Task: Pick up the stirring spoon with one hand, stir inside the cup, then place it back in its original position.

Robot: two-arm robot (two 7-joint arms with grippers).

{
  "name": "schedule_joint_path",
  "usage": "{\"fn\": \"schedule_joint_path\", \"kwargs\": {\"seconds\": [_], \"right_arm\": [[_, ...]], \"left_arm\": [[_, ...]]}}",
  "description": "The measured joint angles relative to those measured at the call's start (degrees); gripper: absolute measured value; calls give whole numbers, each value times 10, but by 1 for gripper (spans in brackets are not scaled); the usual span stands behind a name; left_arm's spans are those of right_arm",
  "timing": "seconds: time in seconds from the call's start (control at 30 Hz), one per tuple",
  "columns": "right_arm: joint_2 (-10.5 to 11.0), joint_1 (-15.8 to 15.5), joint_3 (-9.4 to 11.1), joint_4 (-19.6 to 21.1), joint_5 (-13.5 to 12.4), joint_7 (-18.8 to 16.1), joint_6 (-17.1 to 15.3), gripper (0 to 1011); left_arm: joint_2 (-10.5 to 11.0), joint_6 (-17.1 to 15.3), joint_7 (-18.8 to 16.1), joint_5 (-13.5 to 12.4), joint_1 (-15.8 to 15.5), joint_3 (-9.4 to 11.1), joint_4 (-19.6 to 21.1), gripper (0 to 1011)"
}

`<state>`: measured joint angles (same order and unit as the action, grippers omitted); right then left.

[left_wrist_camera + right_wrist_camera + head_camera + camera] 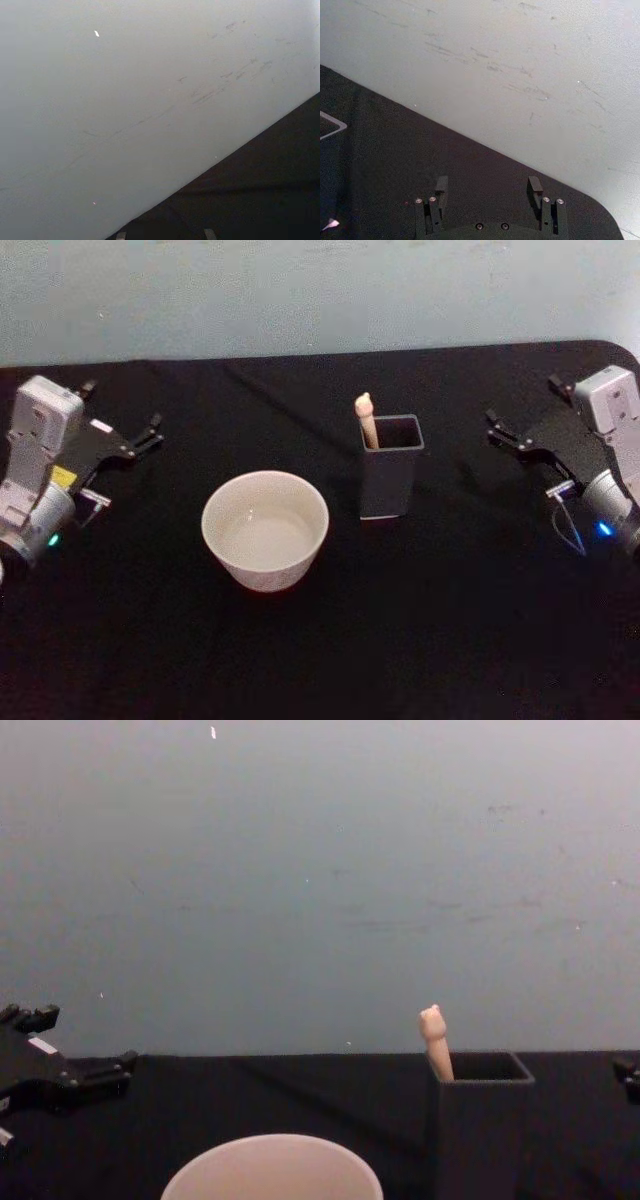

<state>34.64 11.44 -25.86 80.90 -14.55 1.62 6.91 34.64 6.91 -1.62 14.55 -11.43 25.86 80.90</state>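
Head view tells me nothing is done yet: the cream-handled metal stirring spoon (pixel 366 420) stands in the dark grey square holder (pixel 385 490) beside the wide pale round cup (pixel 262 565), with my left gripper (pixel 155 432) and right gripper (pixel 492 428) both spread wide and empty, far out to either side.

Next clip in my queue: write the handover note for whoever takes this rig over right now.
Left hand: open, empty, parked at the table's left side.
Right hand: open, empty, parked at the right side.
Stirring spoon: standing in the dark grey holder, handle top sticking out.
Cup: left of the holder, nearer the robot, apart from it.
Done: nothing evident; neither hand is near the spoon.
Left: grasp spoon, stir in cup, return it to the holder.
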Motion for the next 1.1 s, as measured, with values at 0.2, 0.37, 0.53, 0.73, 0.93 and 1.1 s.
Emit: {"fn": "schedule_joint_path", "kwargs": {"seconds": [0.2,0.37,0.53,0.73,0.93,1.1], "right_arm": [[-1,-3,6,2,-2,-6,0,1000],[0,-12,20,19,-18,-25,-3,1000],[6,-28,43,55,-52,-52,-9,1002],[13,-43,63,96,-105,-109,-25,1002],[9,-47,63,121,-139,-156,-54,1002],[3,-46,53,136,-145,-180,-76,1002]], "left_arm": [[0,0,0,0,0,0,0,1001],[0,0,0,0,0,0,0,1001],[0,0,0,0,0,0,0,1001],[0,0,0,0,0,0,0,1001],[0,0,0,0,0,0,0,1001],[0,0,0,0,0,0,0,1002]]}}
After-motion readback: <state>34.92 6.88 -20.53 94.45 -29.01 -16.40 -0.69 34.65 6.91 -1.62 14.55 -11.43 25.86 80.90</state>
